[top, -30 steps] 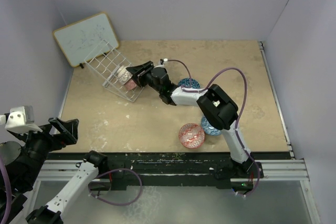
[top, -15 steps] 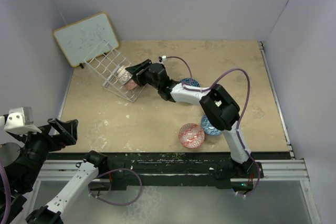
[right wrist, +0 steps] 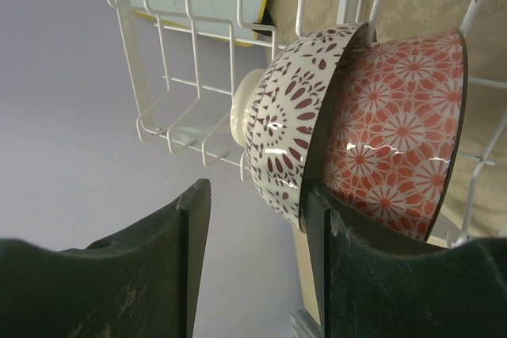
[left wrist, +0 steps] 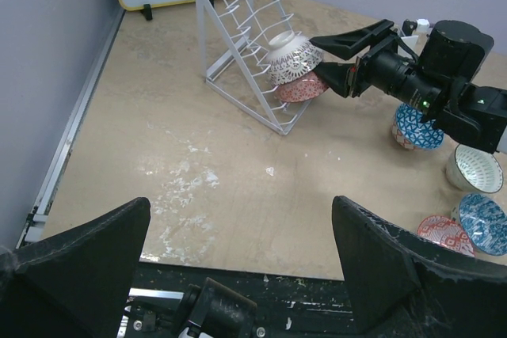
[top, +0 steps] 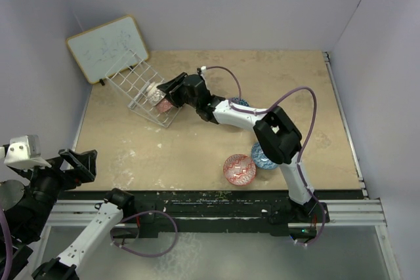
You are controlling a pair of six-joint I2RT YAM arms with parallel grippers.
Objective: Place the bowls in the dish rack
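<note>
Top view: my right gripper (top: pixel 169 92) sits open at the rack (top: pixel 131 83), upper left. A loose bowl (top: pixel 239 169) lies low centre.

Left wrist: my left gripper (left wrist: pixel 238 267) is spread and empty. The cream bowl (left wrist: pixel 291 55) is racked, upper centre.

Right wrist: it nests against a red bowl (right wrist: pixel 396 140).

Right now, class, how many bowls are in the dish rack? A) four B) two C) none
B: a cream-white patterned bowl and a red bowl sit nested together in the white wire dish rack.
</note>
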